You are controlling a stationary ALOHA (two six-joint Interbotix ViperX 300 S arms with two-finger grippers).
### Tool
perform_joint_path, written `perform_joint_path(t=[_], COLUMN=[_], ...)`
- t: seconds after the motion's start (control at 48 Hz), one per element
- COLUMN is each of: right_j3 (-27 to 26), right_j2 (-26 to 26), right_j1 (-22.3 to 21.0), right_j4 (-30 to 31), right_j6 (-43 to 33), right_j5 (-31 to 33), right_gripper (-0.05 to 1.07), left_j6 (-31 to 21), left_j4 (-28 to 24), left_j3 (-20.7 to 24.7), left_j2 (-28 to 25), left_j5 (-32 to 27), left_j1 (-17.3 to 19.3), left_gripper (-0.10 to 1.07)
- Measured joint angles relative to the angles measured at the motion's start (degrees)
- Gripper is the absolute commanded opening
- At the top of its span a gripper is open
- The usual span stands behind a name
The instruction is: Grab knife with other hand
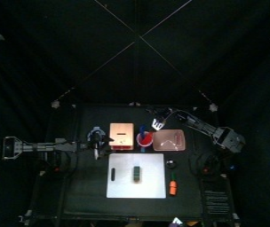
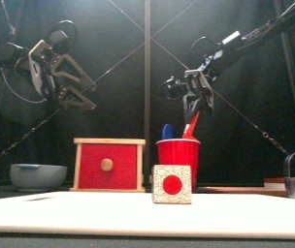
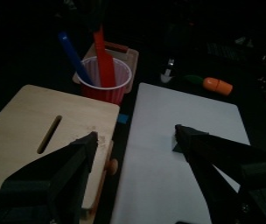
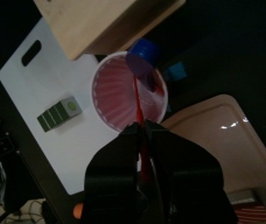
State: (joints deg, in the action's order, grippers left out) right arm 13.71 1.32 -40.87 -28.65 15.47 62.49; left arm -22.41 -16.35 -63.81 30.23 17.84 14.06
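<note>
Above the red cup [image 4: 129, 87] beside the wooden box [image 3: 48, 131], the right gripper [image 4: 145, 140] pinches a thin red-handled knife [image 4: 140, 105], its blade hidden, while the left gripper [image 3: 136, 153] hangs spread left of the box

a red cup [image 2: 178, 155] holds a blue [image 3: 69, 55] and a red utensil [image 3: 101, 47]; white board [image 1: 138, 176], red-fronted wooden box [image 2: 109, 164], black surface [image 1: 90, 182].

Open board, crowded back row

Your clearest passage is the white board [image 1: 138, 176], bare but for the small sponge block; behind it the red cup [image 2: 179, 155] and wooden box [image 2: 109, 164] crowd together.
</note>
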Motion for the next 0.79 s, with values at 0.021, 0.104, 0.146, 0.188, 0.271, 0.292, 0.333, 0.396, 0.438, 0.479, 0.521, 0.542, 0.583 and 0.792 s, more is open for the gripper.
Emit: perform_joint_path(t=[0.021, 0.104, 0.146, 0.188, 0.271, 0.292, 0.333, 0.396, 0.438, 0.479, 0.521, 0.542, 0.583, 0.792], right_j3=[-0.09, -0.09, -0.09, -0.09, -0.09, -0.09, -0.09, 0.0, 0.26, 0.79, 1.49, 1.85, 2.64, 8.0], right_j2=[0.44, 2.11, 2.81, 3.6, 5.27, 5.71, 6.86, 8.61, 9.93, 11.07, 12.48, 13.18, 14.5, 22.06], right_j1=[-0.09, -0.09, -0.18, -0.26, -0.44, -0.53, -0.7, -0.88, -1.05, -1.14, -1.23, -1.23, -1.32, -1.14], right_j4=[0.0, 0.09, 0.0, 0.09, 0.09, 0.09, 0.09, 0.09, 0.0, 0.09, 0.0, 0.0, -0.09, -2.11], right_j6=[-0.09, 0.0, 0.0, 0.0, 0.0, -0.09, 0.0, 0.0, 0.0, -0.09, 0.0, 0.0, 0.0, 0.35], right_j5=[0.09, 0.79, 1.14, 1.58, 1.93, 1.93, 2.02, 2.11, 2.02, 1.93, 1.67, 1.58, 1.23, -4.22], right_gripper=[0.46, 0.46, 0.46, 0.46, 0.46, 0.46, 0.46, 0.46, 0.46, 0.46, 0.46, 0.46, 0.46, 0.46], left_j6=[0.0, 0.0, 0.0, 0.0, 0.0, 0.09, 0.0, 0.0, 0.0, 0.0, 0.0, 0.0, 0.0, 0.0], left_j4=[0.09, 0.09, 0.09, 0.09, 0.09, 0.09, 0.09, 0.09, 0.09, 0.09, 0.09, 0.09, 0.09, 0.09], left_j3=[0.0, 0.0, 0.0, 0.0, 0.0, 0.09, 0.0, 0.09, 0.0, 0.09, 0.0, 0.09, 0.0, 0.09], left_j2=[0.0, 0.0, 0.0, 0.0, 0.0, 0.0, 0.0, 0.0, 0.0, 0.0, 0.0, 0.0, 0.0, 0.0], left_j5=[-0.09, 0.0, 0.0, 0.0, -0.09, -0.09, 0.0, 0.0, 0.0, 0.0, 0.0, 0.0, 0.09, 0.18], left_j1=[0.0, 0.0, 0.0, 0.0, 0.0, 0.0, 0.0, 0.09, 0.09, 0.09, 0.09, 0.09, 0.09, 0.09], left_gripper=[1.01, 1.01, 1.01, 1.01, 1.01, 1.01, 1.01, 1.01, 1.01, 1.01, 1.01, 1.01, 1.01, 1.01])
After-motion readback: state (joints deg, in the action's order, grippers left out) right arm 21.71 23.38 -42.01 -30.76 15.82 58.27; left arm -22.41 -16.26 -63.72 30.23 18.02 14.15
